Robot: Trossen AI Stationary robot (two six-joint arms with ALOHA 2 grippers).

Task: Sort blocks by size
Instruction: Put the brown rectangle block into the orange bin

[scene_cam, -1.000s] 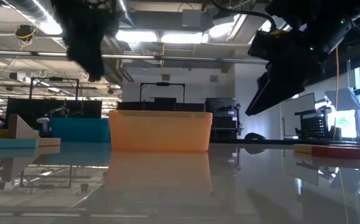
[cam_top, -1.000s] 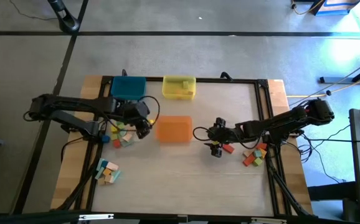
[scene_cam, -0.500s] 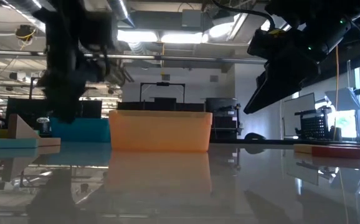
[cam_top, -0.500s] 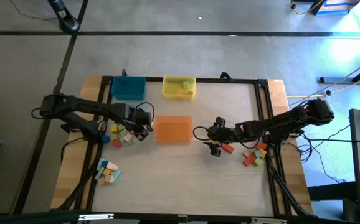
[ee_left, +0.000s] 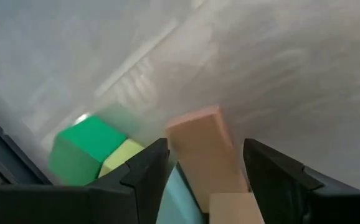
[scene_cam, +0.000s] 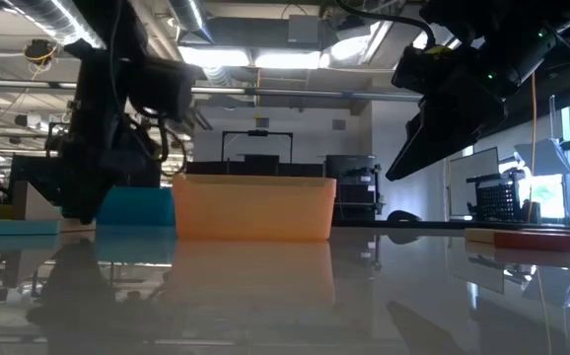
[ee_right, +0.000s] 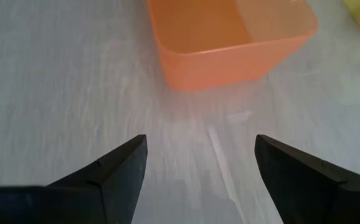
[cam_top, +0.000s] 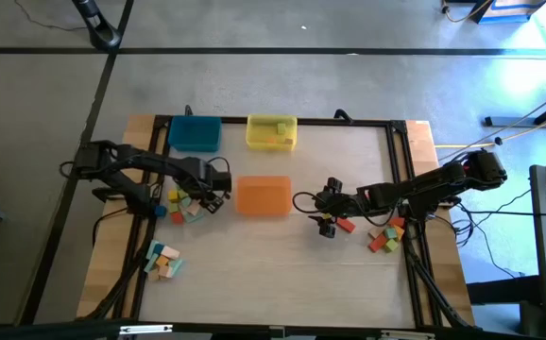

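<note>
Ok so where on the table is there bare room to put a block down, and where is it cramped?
Bare: the near half of the table, between the lower-left block pile and the right-hand blocks; also between the yellow tray and the right rail. Crowded: around the left claw over its block cluster, and by the right claw.

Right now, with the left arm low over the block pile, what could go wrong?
The left gripper straddles a pale wooden block packed against a green block. Closing may pinch or push the neighbour too. Lifting could scatter the pile. The right gripper waits open near the orange tray.
</note>
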